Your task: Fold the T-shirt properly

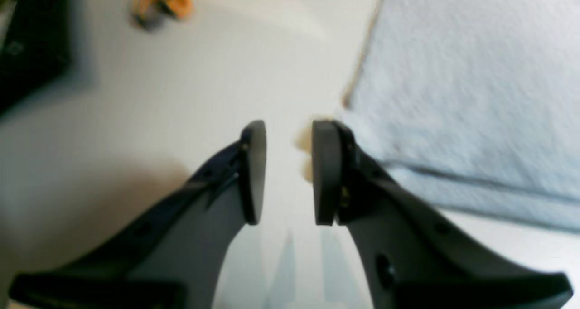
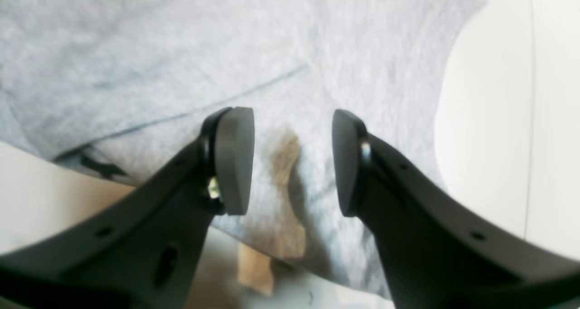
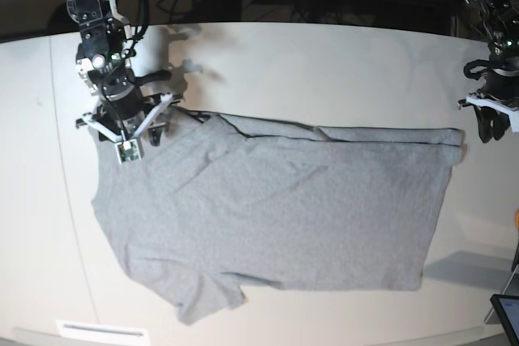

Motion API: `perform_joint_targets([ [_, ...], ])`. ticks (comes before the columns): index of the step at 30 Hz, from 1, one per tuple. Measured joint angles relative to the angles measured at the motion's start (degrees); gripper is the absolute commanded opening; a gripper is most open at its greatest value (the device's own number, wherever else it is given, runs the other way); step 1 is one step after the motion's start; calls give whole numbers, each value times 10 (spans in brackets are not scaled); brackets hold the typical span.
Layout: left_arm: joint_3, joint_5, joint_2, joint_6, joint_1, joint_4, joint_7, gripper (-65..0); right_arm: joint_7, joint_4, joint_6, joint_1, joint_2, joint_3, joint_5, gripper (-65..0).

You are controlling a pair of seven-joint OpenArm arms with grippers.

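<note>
The heather-grey T-shirt [image 3: 276,208] lies spread on the white table [image 3: 324,62], plain side up, with a folded edge running along its far side. In the base view my right gripper [image 3: 126,127] hangs over the shirt's far left corner. The right wrist view shows that gripper [image 2: 292,159] open well above the cloth [image 2: 181,64], nothing between its pads. My left gripper [image 3: 491,127] sits just beyond the shirt's far right corner. In the left wrist view it [image 1: 288,164] stands open over bare table, with the shirt's edge [image 1: 476,96] right beside its right finger.
An orange object [image 1: 161,3] lies on the table ahead of the left gripper, and a dark object [image 1: 31,37] sits at that view's left. A screen corner [image 3: 507,313] shows at the near right table edge. Cables run behind the table's far edge.
</note>
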Motion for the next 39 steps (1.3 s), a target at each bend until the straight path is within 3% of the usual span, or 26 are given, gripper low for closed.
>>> perform_joint_targets([
  [2,-1,-5,6,3,-19,-3,33,-467,-2,0,0,-1,1,0,0,-373],
  [8,-3,-127,-4,5,-59,-25,112,-465,-1,0,5,-6,-11,-5,0,-371],
  [19,-4,-134,2,5,-78,-58,113,-464,0,0,4,-24,-10,-3,0,-379],
  [21,-5,-133,2,6,-94,-90,113,-422,2,0,4,-23,-10,-3,0,-379],
  [23,-4,-135,1,5,-103,-117,113,-339,2,0,4,-23,-10,-4,0,-379],
  [25,-4,-133,1,7,-108,-134,114,-312,2,0,4,-23,-10,-4,0,-379],
  [39,0,-133,2,5,-131,-141,112,-316,2,0,4,-24,-11,-4,0,-379],
])
